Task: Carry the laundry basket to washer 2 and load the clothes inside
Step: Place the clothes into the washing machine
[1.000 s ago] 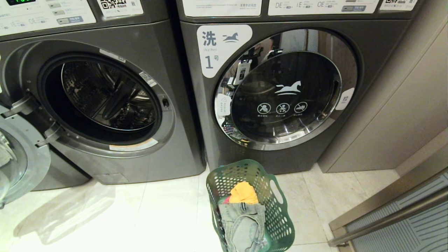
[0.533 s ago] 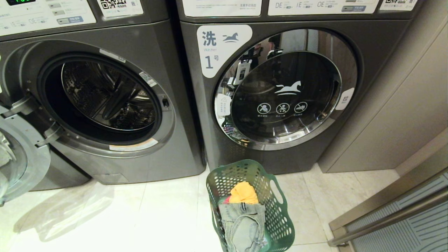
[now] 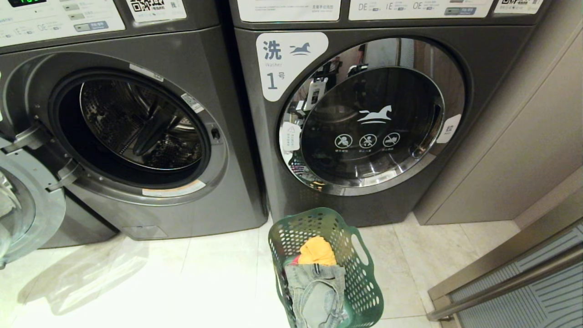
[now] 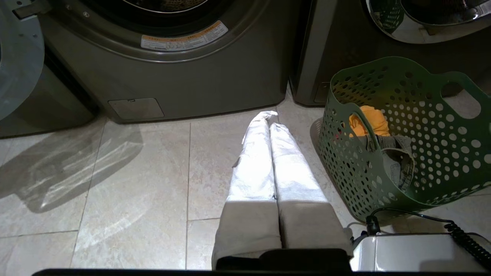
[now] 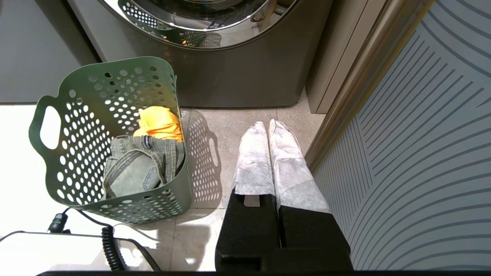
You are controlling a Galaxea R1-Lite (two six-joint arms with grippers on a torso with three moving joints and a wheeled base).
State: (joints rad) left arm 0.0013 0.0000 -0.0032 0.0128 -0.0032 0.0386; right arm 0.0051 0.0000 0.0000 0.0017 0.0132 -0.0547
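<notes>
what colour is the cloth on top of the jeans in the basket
Yellow-orange cloth; right wrist view.

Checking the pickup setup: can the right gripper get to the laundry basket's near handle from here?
Probably yes: the right gripper, shut and empty, hangs beside the laundry basket over bare floor, with nothing between them.

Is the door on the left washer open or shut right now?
Open. The left washer shows its bare drum, and its door hangs swung out on the hinge side.
</notes>
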